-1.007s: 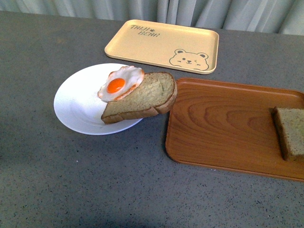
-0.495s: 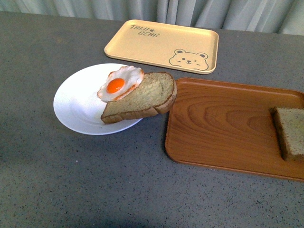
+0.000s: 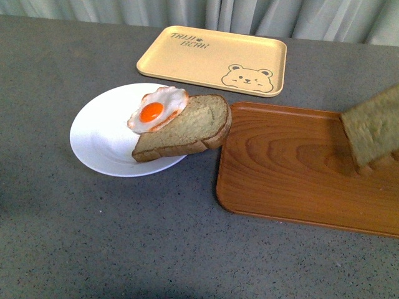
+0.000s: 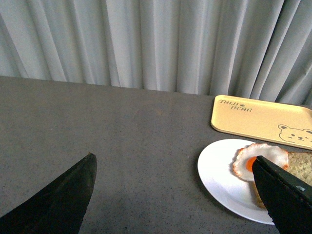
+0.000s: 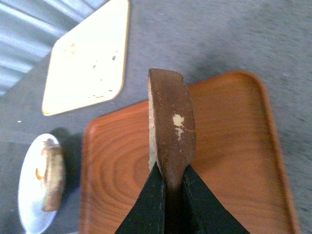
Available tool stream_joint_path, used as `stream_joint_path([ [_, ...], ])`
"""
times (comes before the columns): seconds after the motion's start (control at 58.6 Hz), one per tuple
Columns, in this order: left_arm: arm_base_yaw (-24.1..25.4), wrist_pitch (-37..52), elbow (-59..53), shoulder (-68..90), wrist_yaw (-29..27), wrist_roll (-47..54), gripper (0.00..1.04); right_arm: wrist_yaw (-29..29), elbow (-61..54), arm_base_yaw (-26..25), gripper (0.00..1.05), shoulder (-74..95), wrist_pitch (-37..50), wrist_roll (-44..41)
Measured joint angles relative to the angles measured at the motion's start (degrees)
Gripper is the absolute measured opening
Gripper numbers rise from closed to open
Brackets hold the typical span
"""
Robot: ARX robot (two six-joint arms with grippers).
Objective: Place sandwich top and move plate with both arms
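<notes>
Right gripper: we note both black jaws pinched tight on the crust edge of the sandwich top. The wrist view shows the slice edge-on, dark crust towards the camera with a pale chip in it.

Front view: the sandwich top hangs tilted at the right margin, partly cut off by the frame. It sits over the far right part of the wooden tray, with a shadow on the wood beneath it. We read it as off the tray surface. The gripper itself is out of this frame.

Left gripper: jaws spread wide, nothing between them, poised over bare grey table to the left of the plate.

Plate: white, round, on the table left of the wooden tray. It carries a paler bread slice with a fried egg on its left end. The slice leans on the plate's right rim and overhangs it, its right end just beside the tray's left edge; we cannot tell whether they touch.

Bear-print tray: pale yellow, beyond the plate, near the grey curtain.
</notes>
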Motion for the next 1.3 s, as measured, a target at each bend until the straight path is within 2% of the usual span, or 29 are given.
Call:
stream_joint_path([
  [0.256, 0.0, 0.0, 0.0, 0.0, 0.0, 0.02, 0.96, 4.22, 10.1, 19.08, 0.02, -0.98, 1.92, 10.03],
  [0.495, 0.0, 0.0, 0.0, 0.0, 0.0, 0.02, 0.96, 8.55, 19.23, 34.93, 0.02, 10.6, 4.04, 14.34],
  [0.683, 0.0, 0.0, 0.0, 0.0, 0.0, 0.0, 0.96, 12.09, 24.13, 41.24, 0.02, 20.09, 5.53, 15.52],
  [0.854, 0.0, 0.0, 0.0, 0.0, 0.0, 0.02, 0.96, 16.04, 26.97, 42.73, 0.02, 27.98, 4.74, 15.32],
  [0.922, 0.0, 0.0, 0.0, 0.0, 0.0, 0.0, 0.96, 15.85, 26.82, 42.71, 0.02, 29.0, 4.48, 14.95],
  [1.076, 0.0, 0.0, 0.0, 0.0, 0.0, 0.02, 0.96, 15.76, 26.32, 42.71, 0.29, 28.85, 2.71, 12.31],
  [1.11, 0.0, 0.0, 0.0, 0.0, 0.0, 0.0, 0.96, 15.85, 25.42, 42.49, 0.38, 28.11, 2.84, 12.07],
  [1.178, 0.0, 0.0, 0.0, 0.0, 0.0, 0.02, 0.96, 16.15, 22.77, 41.33, 0.55, 25.29, 3.74, 11.28],
  [1.298, 0.0, 0.0, 0.0, 0.0, 0.0, 0.02, 0.96, 18.75, 18.51, 38.34, 0.76, 17.88, 5.46, 8.92],
])
